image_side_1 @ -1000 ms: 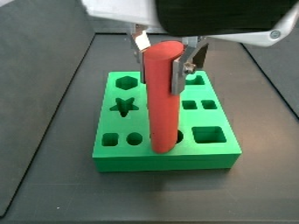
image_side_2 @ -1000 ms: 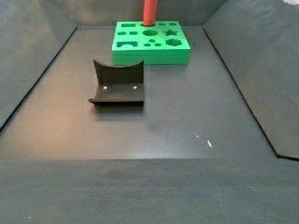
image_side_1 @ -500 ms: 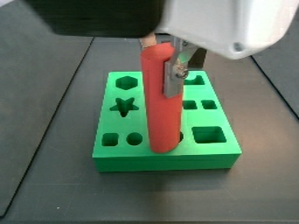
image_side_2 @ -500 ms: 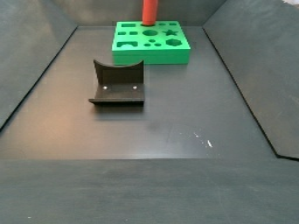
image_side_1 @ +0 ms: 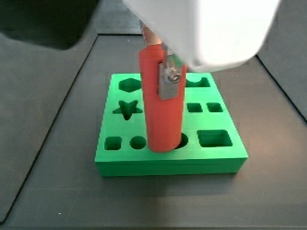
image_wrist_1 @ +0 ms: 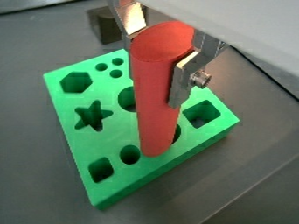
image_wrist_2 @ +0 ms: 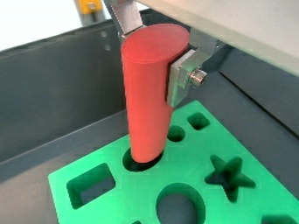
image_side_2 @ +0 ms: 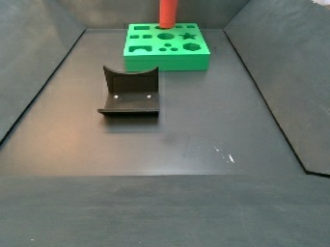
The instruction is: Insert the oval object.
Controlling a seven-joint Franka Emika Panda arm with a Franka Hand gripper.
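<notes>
The oval object [image_wrist_1: 152, 96], a long red-coral peg, is upright with its lower end just above a hole of the green block [image_wrist_1: 82, 166]. It shows the same way in the other wrist view [image_wrist_2: 146, 96] and in both side views [image_side_1: 162, 108] [image_side_2: 167, 12]. My gripper [image_wrist_1: 155, 52] is shut on the peg's upper part, with one silver finger [image_wrist_1: 183, 80] flat against its side and the other behind its top. The gripper also shows in a wrist view [image_wrist_2: 155, 48] and a side view [image_side_1: 160, 67]. The arm's body hides the peg's top in that side view.
The green block [image_side_2: 168, 60] has star, hexagon, round and square holes and sits at the far end of the dark floor. The fixture [image_side_2: 129, 94] stands on the floor nearer the middle. Dark walls ring the floor.
The gripper and peg have moved sideways a little, and the peg's lower end is still above the block. The arm's body fills more of the side view.
</notes>
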